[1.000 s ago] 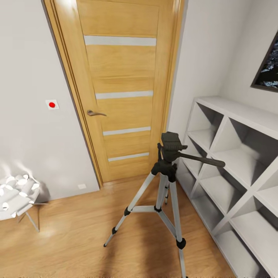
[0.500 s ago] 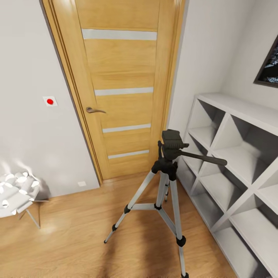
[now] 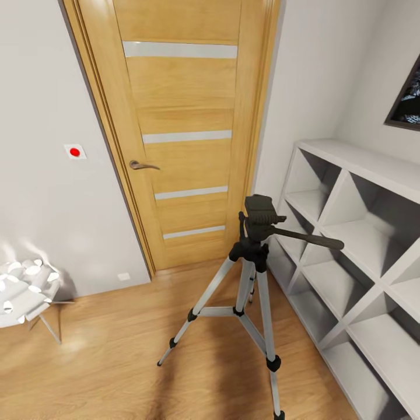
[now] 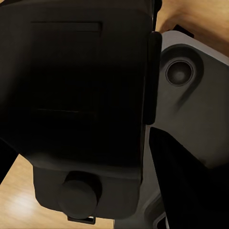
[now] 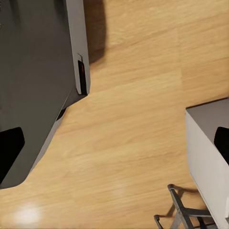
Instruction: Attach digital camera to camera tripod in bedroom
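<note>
Neither wrist view lets one tell how the pincers stand. In the left wrist view a large black body point(image 4: 81, 95) with a round knob sits right against the lens, with a grey moulded part point(image 4: 191, 100) beside it and a strip of wood floor behind; whether the left pincer is spread, pressed together or pinching something cannot be told. In the right wrist view a dark grey panel point(image 5: 38, 81) of the robot hangs over the light wood plank floor point(image 5: 129, 143), with the corner of a pale grey block point(image 5: 210, 143) and a thin metal frame point(image 5: 183, 214) near it; the state of the right pincer cannot be told either.

In the head view the camera tripod point(image 3: 254, 274) stands upright on the plank floor of the bedroom, its three silver legs spread. Its black head is bare on top, and the long black pan handle point(image 3: 306, 238) points toward the white shelving point(image 3: 373, 251), which stands just beside the tripod. Behind the tripod is the closed wooden door point(image 3: 181, 134) with pale horizontal strips and a metal lever handle point(image 3: 142, 166). On the grey wall beyond the door from the tripod is a small white plate with a red dot point(image 3: 74, 152), and lower down stands a white petal-shaped lamp point(image 3: 23, 291) on thin legs. Above the shelving hangs the corner of a dark framed picture point(image 3: 407, 99).
</note>
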Tool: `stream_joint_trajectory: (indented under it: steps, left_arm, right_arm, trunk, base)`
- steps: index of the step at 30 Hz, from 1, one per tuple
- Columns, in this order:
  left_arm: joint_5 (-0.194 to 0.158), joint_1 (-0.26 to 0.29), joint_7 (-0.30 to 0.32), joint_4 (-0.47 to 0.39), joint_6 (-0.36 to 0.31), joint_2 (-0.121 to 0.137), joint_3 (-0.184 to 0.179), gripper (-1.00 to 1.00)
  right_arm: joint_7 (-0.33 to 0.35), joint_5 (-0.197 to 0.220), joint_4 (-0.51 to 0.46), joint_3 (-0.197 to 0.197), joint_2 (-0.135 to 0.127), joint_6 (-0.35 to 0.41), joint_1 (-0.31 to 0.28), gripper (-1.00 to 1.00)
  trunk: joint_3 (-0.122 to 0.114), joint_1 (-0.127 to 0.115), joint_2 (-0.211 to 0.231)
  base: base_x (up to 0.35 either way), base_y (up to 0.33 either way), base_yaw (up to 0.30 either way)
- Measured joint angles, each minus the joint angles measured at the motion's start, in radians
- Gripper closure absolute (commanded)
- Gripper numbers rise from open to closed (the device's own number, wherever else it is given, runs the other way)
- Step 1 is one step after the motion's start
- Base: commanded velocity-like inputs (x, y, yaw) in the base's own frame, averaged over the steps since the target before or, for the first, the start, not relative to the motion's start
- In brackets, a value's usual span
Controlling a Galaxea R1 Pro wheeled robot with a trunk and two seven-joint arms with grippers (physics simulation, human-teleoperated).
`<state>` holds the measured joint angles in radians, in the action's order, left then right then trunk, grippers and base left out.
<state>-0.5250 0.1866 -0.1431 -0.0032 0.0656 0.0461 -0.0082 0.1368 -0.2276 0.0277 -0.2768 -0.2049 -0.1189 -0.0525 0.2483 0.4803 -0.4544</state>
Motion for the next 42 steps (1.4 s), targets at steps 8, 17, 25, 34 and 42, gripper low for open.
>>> stream_joint_trajectory:
  steps: [8,17,25,34,42]
  left_arm:
    - [0.0,0.0,-0.001,0.0,0.0,0.001,0.001,1.0]
    - [-0.002,0.0,-0.004,0.0,0.0,0.003,0.002,1.0]
    - [-0.002,0.0,-0.006,0.0,0.002,0.003,0.003,1.0]
    - [0.0,0.0,-0.006,0.0,0.001,0.001,0.002,1.0]
    - [-0.001,0.0,-0.003,-0.001,0.0,-0.003,0.007,1.0]
  right_arm:
    - [0.002,0.0,0.0,0.0,0.001,-0.001,0.0,-1.0]
    - [-0.001,0.001,0.001,0.0,0.02,0.008,0.0,-1.0]
    - [-0.002,0.002,0.001,0.0,0.032,0.006,0.0,-1.0]
    - [-0.002,0.001,0.001,0.0,0.032,0.005,0.0,-1.0]
    - [0.0,0.001,0.001,0.001,0.029,0.005,0.0,-1.0]
  trunk:
    - [0.0,0.0,0.0]
    - [0.0,0.0,0.0]
    - [0.0,0.0,0.0]
    - [0.0,0.0,0.0]
    - [0.0,0.0,0.0]
  base:
    - [0.0,0.0,0.0]
    - [0.0,0.0,0.0]
    - [0.0,0.0,-0.125]
    - [0.0,0.0,-0.087]
    - [0.0,-0.001,-0.007]
